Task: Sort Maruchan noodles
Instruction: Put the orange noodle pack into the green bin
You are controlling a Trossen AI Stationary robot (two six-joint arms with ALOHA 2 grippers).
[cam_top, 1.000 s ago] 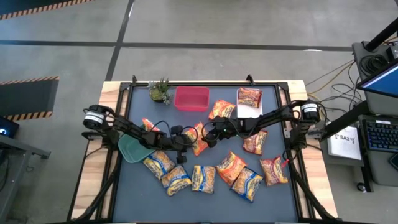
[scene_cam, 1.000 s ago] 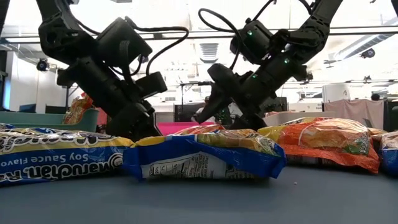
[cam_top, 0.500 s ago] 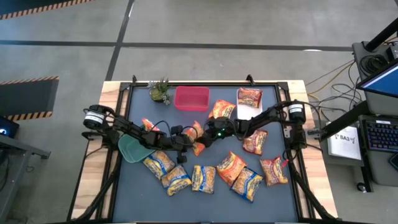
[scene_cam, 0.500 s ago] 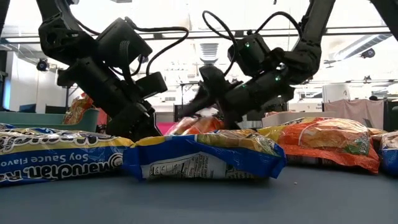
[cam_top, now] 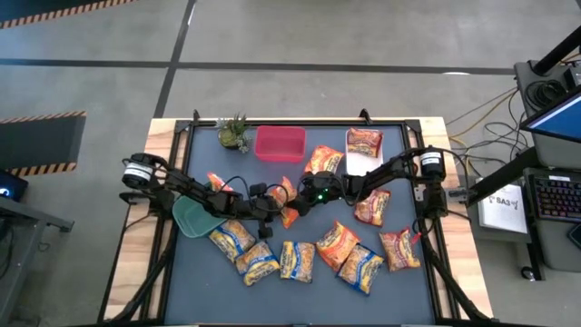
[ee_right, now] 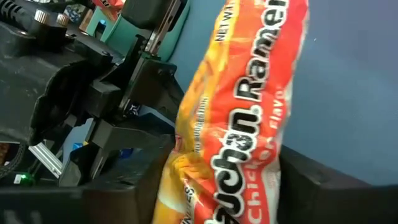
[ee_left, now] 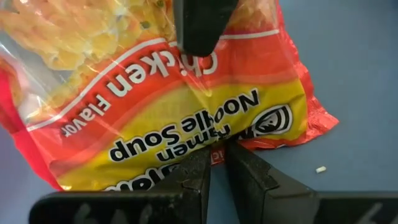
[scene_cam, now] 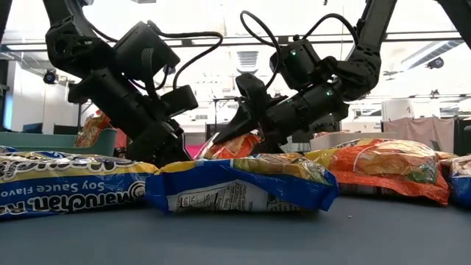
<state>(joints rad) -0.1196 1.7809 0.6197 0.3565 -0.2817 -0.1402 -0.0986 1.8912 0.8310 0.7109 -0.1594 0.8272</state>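
Grey concrete floor [cam_top: 300,36] with dark seams and striped hazard tape surrounds the workstation, and a desk with a keyboard [cam_top: 556,195] sits off the right side. Across the low view the room behind is a bright open lab with ceiling strip lights. On a pale wooden frame lies the dark blue-grey tabletop [cam_top: 408,291], scattered with crinkly plastic Maruchan noodle packets: yellow-and-blue ones [cam_top: 257,259] along the near edge, orange and red ones [cam_top: 399,248] toward the right. A small green plant [cam_top: 233,133], a square pink plastic bin [cam_top: 280,143] and a teal plastic bin [cam_top: 193,216] also stand on it.

Near the table's centre, the right gripper [cam_top: 300,202] has its fingers set on either side of an orange chicken-flavour ramen packet [scene_cam: 229,146], which stands tilted on edge off the surface. The left gripper [ee_left: 217,163] is just beside it, its fingers almost pressed together at that packet's sealed edge; whether they pinch the plastic I cannot tell.
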